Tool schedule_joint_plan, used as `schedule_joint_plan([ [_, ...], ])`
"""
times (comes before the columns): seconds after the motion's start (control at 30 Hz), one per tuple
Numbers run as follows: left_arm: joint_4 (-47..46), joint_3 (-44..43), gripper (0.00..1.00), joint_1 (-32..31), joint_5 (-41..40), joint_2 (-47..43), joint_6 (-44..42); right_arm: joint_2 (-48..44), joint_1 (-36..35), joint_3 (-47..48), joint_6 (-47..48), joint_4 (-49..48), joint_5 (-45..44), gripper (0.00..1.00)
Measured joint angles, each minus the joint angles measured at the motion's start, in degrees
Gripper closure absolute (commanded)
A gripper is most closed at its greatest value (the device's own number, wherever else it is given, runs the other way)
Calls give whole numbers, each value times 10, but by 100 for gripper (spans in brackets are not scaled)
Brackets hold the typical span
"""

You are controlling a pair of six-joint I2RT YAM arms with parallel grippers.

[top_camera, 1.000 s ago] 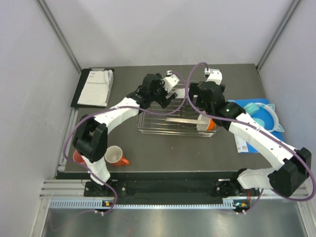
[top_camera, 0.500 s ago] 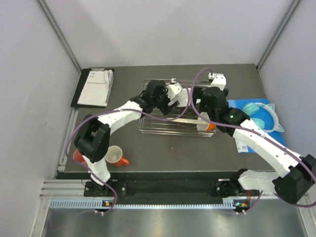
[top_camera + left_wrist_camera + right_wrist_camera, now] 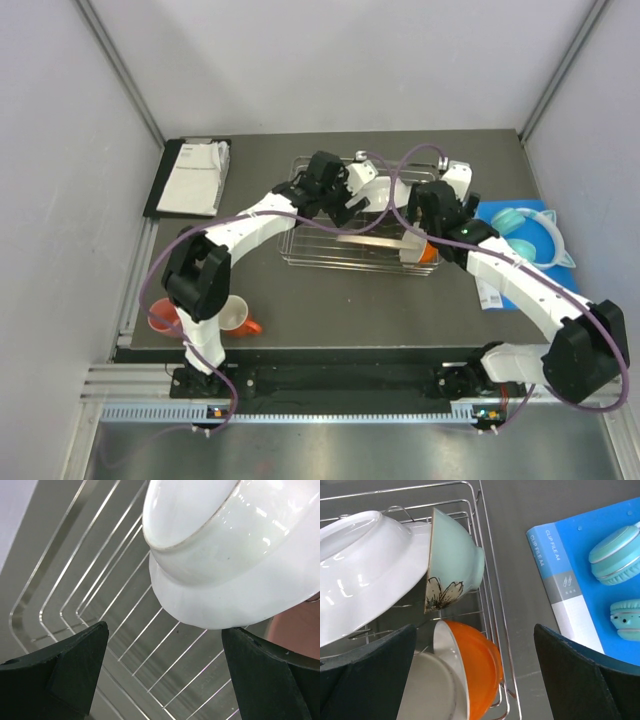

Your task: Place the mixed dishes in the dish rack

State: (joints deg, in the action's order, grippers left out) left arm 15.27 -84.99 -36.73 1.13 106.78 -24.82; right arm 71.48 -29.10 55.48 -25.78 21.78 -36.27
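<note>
Several dishes lean in dish rack (image 3: 320, 266) at centre of worktop (image 3: 340, 310), incl. white bowl (image 3: 220, 555), mint green bowl (image 3: 455, 560) | change: left arm (image 3: 250, 215) pushed further over rack, right arm (image 3: 510, 275) drew back; bowl likely just set down | left fingers (image 3: 65, 665) apart, white bowl just ahead, unclamped | right fingers (image 3: 365, 675) apart, empty | orange mug (image 3: 232, 315), salmon cup (image 3: 160, 318) unloaded

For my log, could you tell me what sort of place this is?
Likely a robot test cell, not a kitchen: bare grey walls box in a dark table, with a metal rail along its near edge.
</note>
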Motion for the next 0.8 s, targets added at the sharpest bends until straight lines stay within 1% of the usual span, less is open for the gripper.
schedule_joint_plan([
  [0.2,31,-52,1,-2,-12,9,-7,50,20,0,-4,-38,17,0],
  [0.4,32,-68,1,-4,-21,21,-6,89,49,2,-3,-64,23,0],
  [0.53,33,-68,1,-9,-25,26,-7,92,61,1,-2,-84,17,1],
  [0.7,35,-70,1,-13,-31,31,-7,89,61,-9,1,-145,0,0],
  [0.8,39,-72,1,-16,-36,34,-7,84,61,-20,5,-164,-2,0],
])
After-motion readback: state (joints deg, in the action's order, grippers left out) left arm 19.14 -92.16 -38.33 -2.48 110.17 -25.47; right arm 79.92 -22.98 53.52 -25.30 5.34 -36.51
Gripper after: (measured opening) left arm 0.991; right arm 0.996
